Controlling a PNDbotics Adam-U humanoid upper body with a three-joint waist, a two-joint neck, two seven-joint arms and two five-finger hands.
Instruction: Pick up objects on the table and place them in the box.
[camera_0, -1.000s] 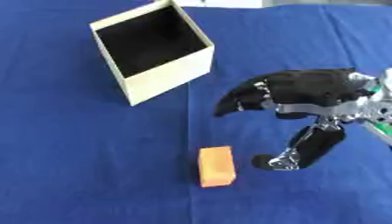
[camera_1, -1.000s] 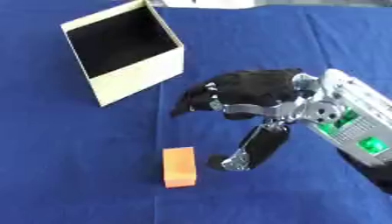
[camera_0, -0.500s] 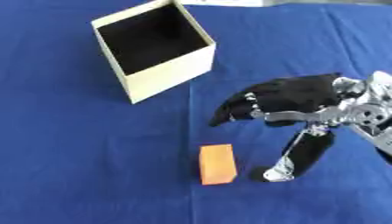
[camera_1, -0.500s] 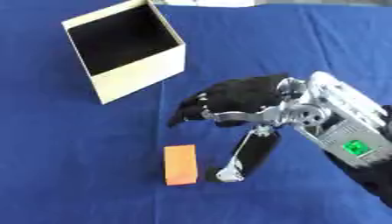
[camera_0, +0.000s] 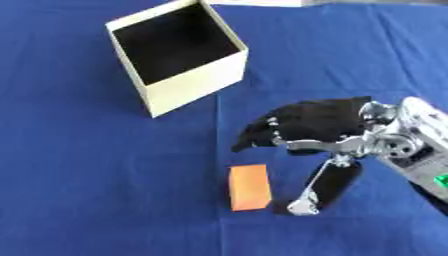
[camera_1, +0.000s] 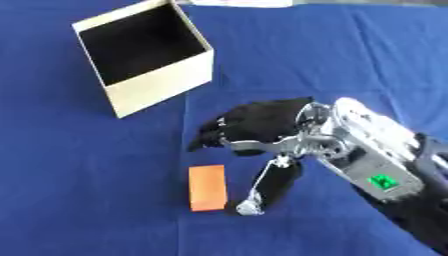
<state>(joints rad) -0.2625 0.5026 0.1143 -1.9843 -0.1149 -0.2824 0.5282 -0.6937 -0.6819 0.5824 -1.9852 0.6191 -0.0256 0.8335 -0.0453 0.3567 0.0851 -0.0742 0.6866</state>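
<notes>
My right hand (camera_0: 319, 127) reaches in from the right side of the view, hovering low over the blue tabletop (camera_0: 79, 190). It is black with silver joints, and it is spread: the fingers (camera_0: 254, 137) fan out toward the left, while the thumb (camera_0: 324, 185) points down and away from them, its tip at or close to the cloth. Nothing is held between them.

Just beside the thumb tip, to its left, lies an orange rectangular block (camera_0: 249, 186), flat on the tabletop with its long side running toward and away from me. It sits below the fingers, in the gap between fingers and thumb, and I cannot tell whether the thumb touches it.

Farther away, up and to the left, stands the open cream-coloured cardboard box (camera_0: 194, 82), turned at an angle, its inside dark. It is well apart from the block and the hand.
</notes>
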